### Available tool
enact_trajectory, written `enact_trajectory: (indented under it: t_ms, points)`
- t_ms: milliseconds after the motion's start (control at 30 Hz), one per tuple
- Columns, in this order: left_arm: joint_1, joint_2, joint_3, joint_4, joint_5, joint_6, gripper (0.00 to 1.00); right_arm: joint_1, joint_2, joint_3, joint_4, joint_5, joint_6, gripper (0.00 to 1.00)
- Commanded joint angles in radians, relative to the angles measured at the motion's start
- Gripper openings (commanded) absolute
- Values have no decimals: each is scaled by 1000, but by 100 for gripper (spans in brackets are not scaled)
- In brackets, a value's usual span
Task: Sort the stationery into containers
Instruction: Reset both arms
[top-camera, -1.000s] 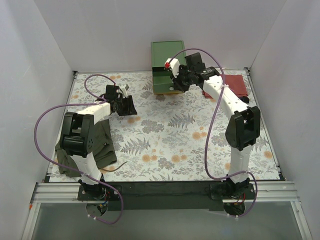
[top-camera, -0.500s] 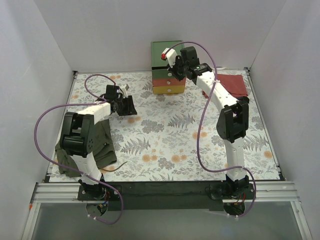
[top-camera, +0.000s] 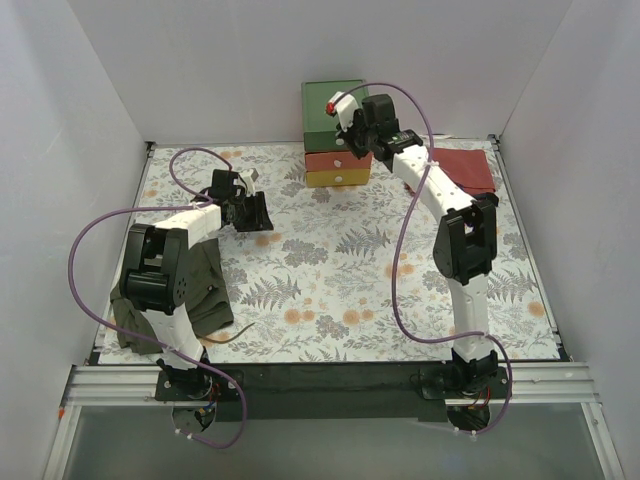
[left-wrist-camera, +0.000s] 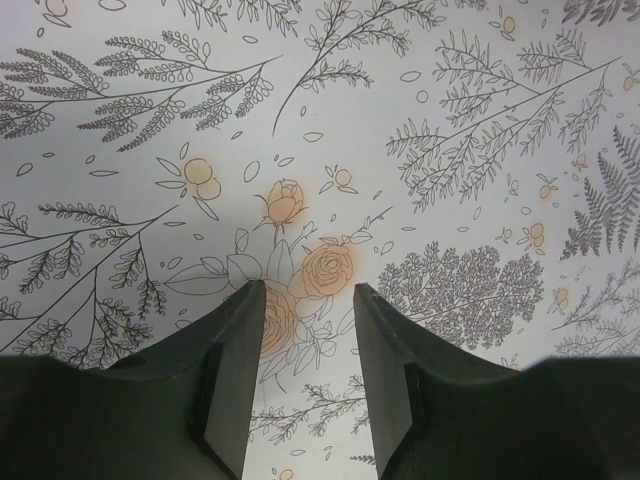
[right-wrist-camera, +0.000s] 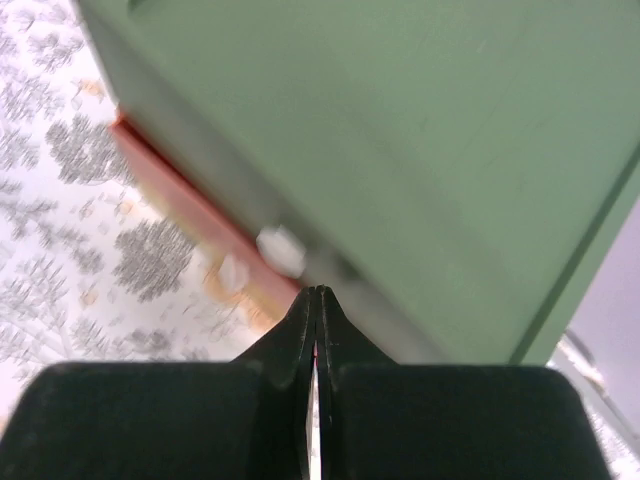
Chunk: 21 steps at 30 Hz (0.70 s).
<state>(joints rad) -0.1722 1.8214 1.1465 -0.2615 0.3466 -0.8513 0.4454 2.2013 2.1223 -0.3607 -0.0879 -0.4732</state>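
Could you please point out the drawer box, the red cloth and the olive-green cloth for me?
drawer box (top-camera: 327, 102): top external view, on its green top.
red cloth (top-camera: 468, 170): top external view, on its exposed middle.
olive-green cloth (top-camera: 208, 290): top external view, on the part beside the left arm.

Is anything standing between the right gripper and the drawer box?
Nothing visible does. The right gripper is shut, its tips hanging just in front of the drawer box, near a white knob. The left gripper is open over the bare floral table, far from it.
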Motion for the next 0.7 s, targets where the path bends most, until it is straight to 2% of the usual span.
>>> enact_trajectory:
  t_ms: [0,33,67,133,167,233,300,400,500,567,667]
  points:
    - [10,-42,50,-68,9,56,40,-13,-194,-155,-44,-59,65,1]
    - [11,-50,51,-85,24,67,40,-14,-234,-206,-88,-78,77,2]
    - [16,-59,48,-114,37,81,42,-20,-320,-322,-112,-90,91,28]
    - [17,-108,24,-113,57,100,44,-30,-409,-439,-129,-78,173,56]
    - [17,-131,-3,-85,52,101,70,-49,-489,-556,-127,-66,214,80]
    - [17,-192,-19,-52,35,92,72,-83,-549,-648,-120,-29,325,98]
    - [17,-221,-13,-9,14,93,73,-145,-597,-749,-64,44,419,98]
    - [19,-229,-10,42,-32,78,74,-159,-603,-777,-40,211,464,98]
    - [17,-145,89,-56,-130,41,75,-160,-585,-753,-31,316,467,98]
    - [19,-128,111,-88,-172,49,75,-166,-575,-737,-18,323,467,98]
    - [17,-142,114,-47,-196,84,76,-181,-578,-739,20,336,467,98]
